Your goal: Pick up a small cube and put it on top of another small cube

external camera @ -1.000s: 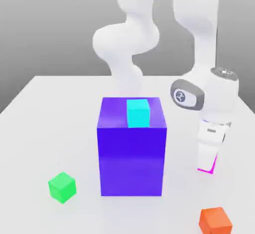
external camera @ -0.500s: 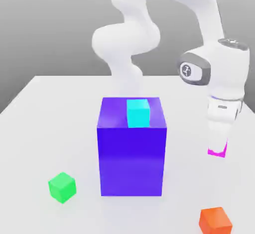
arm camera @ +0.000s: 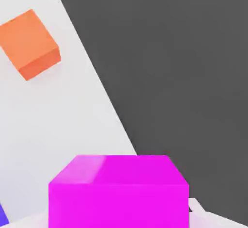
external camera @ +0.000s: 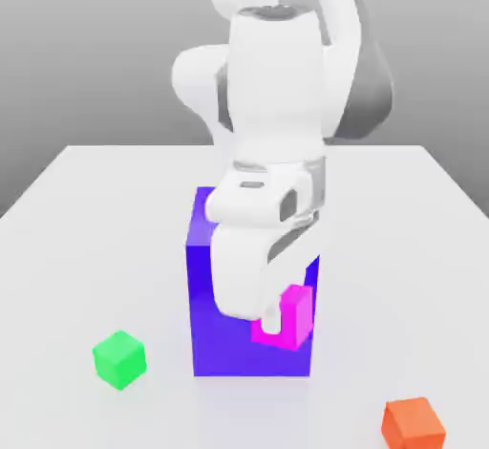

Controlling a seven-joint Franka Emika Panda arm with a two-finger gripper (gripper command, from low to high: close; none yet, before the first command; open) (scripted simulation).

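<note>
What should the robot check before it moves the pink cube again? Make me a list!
1. Hand shut on the pink cube: ok.
2. Pink cube lifted off the table: ok.
3. Cube on top of the big blue block, where the pink one could go: cannot tell, the arm covers the block's top.
4. Green cube out of the way: ok.
5. Orange cube out of the way: ok.

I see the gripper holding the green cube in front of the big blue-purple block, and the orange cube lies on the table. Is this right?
Not quite. The cube held in the gripper is the magenta-pink cube, not the green one; the exterior view shows it. The green cube sits on the table. The held cube is in front of the big blue-purple block, and the orange cube lies on the table.
</note>
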